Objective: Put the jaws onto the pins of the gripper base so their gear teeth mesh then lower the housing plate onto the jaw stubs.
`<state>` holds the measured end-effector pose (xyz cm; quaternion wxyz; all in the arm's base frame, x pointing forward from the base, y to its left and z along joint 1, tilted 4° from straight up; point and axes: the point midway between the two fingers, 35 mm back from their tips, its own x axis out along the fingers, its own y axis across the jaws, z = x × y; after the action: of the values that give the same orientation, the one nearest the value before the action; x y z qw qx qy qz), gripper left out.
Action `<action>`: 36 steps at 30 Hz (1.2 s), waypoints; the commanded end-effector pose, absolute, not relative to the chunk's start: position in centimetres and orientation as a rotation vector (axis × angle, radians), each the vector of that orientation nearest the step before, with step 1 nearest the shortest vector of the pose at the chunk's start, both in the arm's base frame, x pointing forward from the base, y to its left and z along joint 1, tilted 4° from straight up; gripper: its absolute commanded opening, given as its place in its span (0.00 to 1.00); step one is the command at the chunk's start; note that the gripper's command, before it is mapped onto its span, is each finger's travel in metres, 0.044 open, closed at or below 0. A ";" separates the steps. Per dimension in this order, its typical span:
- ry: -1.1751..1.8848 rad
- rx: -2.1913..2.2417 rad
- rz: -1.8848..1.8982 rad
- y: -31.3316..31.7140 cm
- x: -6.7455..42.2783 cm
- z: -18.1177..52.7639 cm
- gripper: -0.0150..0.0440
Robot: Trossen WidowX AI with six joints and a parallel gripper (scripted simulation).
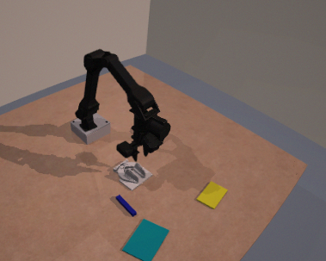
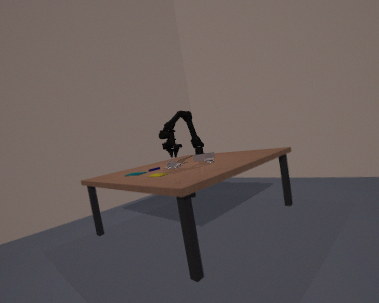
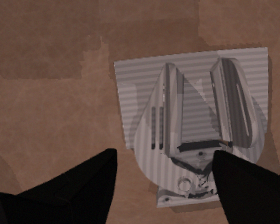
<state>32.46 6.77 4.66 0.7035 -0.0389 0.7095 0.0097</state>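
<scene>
The pale gripper base (image 1: 148,175) (image 3: 137,75) lies flat on the table. The left jaw (image 3: 173,112) and the right jaw (image 3: 235,102) lie on it side by side with a gap between them. Their geared ends are partly hidden by a finger, so I cannot tell whether the teeth mesh. A round pin end (image 3: 184,184) shows at the left jaw's lower end. My gripper (image 1: 140,156) (image 2: 173,156) (image 3: 165,159) is open and empty above the base. A small pale piece (image 2: 209,161), perhaps the housing plate, lies near the robot's mount; the arm mostly hides it in the top view.
A dark blue bar (image 1: 126,205) (image 2: 154,169) lies near the base. A teal plate (image 1: 146,240) (image 2: 135,174) lies beyond the bar, and a yellow plate (image 1: 212,195) (image 2: 158,175) lies off to one side. The robot's grey mount (image 1: 90,130) stands behind.
</scene>
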 end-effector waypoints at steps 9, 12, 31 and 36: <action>1.580 -0.238 0.177 8.2 31.8 4.4 1.00; 1.575 -0.298 0.240 8.8 31.6 4.5 1.00; 1.498 -0.676 0.636 12.3 29.9 4.9 1.00; 1.465 -0.774 0.739 13.2 29.3 4.9 1.00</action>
<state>29.83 12.61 4.93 0.6304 -0.3124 0.6475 0.2928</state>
